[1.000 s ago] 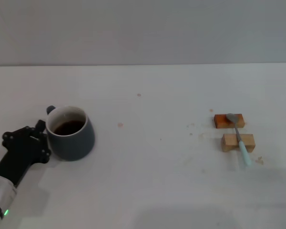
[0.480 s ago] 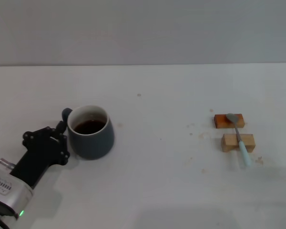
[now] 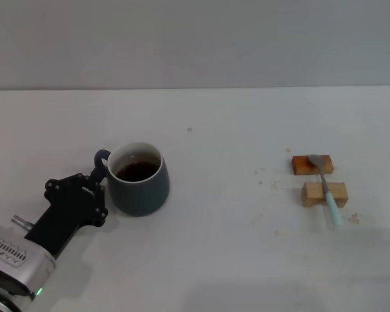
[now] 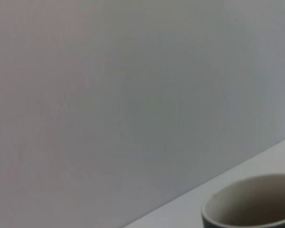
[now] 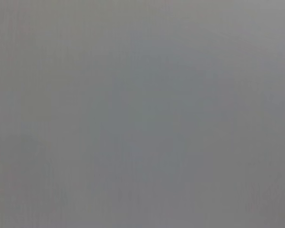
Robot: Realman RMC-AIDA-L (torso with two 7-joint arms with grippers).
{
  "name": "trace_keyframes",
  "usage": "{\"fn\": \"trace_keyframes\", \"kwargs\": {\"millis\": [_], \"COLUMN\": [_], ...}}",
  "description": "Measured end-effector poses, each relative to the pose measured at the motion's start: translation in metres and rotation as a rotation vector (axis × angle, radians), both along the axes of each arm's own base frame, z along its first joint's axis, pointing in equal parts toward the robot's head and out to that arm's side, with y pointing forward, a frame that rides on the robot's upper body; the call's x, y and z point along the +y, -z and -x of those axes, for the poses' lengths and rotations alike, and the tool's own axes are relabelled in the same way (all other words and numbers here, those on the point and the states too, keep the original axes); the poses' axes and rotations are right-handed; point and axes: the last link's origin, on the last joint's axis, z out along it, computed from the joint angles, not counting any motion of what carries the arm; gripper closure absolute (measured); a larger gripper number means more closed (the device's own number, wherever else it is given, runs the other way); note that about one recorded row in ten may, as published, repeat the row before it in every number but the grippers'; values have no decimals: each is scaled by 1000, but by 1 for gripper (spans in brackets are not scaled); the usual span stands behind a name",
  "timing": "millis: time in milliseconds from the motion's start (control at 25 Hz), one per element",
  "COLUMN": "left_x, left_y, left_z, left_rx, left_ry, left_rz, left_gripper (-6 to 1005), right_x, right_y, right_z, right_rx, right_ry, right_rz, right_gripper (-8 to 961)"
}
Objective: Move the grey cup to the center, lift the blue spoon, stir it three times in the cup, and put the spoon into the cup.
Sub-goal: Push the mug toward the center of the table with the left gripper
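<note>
Because the cup [image 3: 138, 179] has to reach the centre before any stirring, the left gripper [image 3: 94, 184] sits at its handle [image 3: 101, 160] on the side away from the centre, a placement that lets the arm carry or push the mug sideways along the table [image 3: 221, 253]; the black fingers lie against the handle and the dark wall, but whether they are clamped on it or only pressing I cannot tell. The cup stands upright, left of the middle, with dark liquid showing inside the white inner wall, and its rim [image 4: 249, 202] also peeks into the left wrist view. Compared with a second ago, cup and gripper have travelled together toward the centre, roughly halfway there by my reading, with the mug no more tilted than it was. Farther right, well apart from the cup, the spoon [image 3: 326, 186] rests across two wooden blocks [image 3: 324, 194], bowl on the far one and pale blue handle overhanging the near one, probably so that fingers can get under it; it and the blocks have not moved. The right gripper is out of view in every picture, seemingly parked
</note>
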Motion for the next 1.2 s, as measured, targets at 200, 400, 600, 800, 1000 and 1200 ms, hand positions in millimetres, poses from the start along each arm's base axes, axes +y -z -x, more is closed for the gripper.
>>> {"fn": "trace_keyframes", "kwargs": {"millis": [200, 400, 600, 800, 1000, 1200], "left_x": [1, 4, 5, 4, 3, 3], "left_y": [-1, 2, 6, 12, 19, 23], "left_z": [6, 5, 0, -7, -17, -21], "left_rx": [18, 24, 11, 1, -13, -14], "left_ry": [-27, -35, -20, 0, 29, 47], "left_rz": [4, 19, 30, 52, 81, 97], "left_gripper": [1001, 1001, 1001, 1001, 1001, 1001], "right_x": [-1, -1, -1, -1, -1, -1], "right_y": [0, 0, 0, -1, 0, 0], "right_z": [-1, -1, -2, -2, -1, -1], "right_rx": [-2, -2, -5, -5, -4, -4], "right_ry": [3, 3, 5, 6, 5, 4], "right_rz": [0, 0, 1, 0, 0, 1], "right_gripper": [210, 210, 210, 210, 210, 210]}}
